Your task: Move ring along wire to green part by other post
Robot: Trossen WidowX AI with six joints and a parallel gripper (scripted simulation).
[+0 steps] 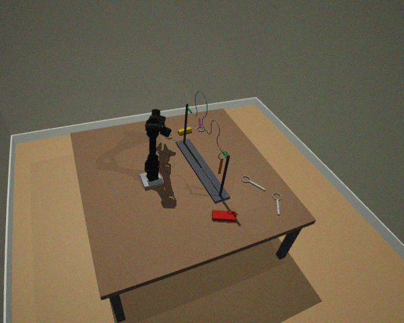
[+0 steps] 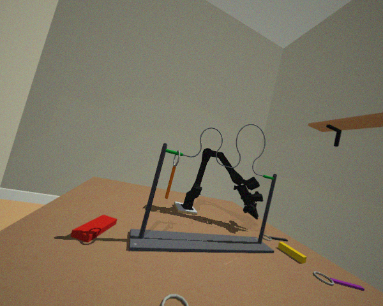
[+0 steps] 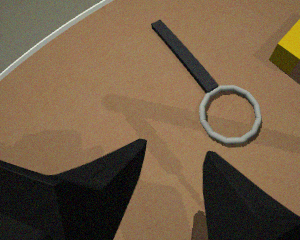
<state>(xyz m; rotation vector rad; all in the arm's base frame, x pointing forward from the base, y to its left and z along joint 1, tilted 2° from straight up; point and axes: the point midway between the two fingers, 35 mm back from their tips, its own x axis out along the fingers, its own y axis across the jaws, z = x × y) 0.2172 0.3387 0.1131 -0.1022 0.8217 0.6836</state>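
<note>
The ring point(image 1: 218, 155) point(image 2: 173, 160) with the orange handle point(image 1: 220, 166) point(image 2: 170, 182) hangs on the green part point(image 2: 169, 151) beside one post point(image 1: 224, 177) point(image 2: 153, 194), handle down. The thin grey wire point(image 1: 207, 108) point(image 2: 265, 141) curves from there to the other green part point(image 1: 189, 110) point(image 2: 268, 176) at the other post point(image 1: 185, 125) point(image 2: 267, 210). My gripper point(image 3: 176, 152) point(image 2: 256, 216) is partly open and empty. It points down over the table on the arm base's side of the stand, near the other post's end and far from the orange handle.
A loose ring with a dark handle point(image 3: 185, 56) point(image 2: 279, 239) lies ahead of my fingers, beside a yellow block point(image 1: 182, 130) point(image 2: 292, 252) point(image 3: 294, 45). A purple-handled ring point(image 2: 346, 284), two white-handled rings and a red block point(image 1: 223, 215) point(image 2: 94, 227) lie around the stand base point(image 1: 202, 173) point(image 2: 202, 246).
</note>
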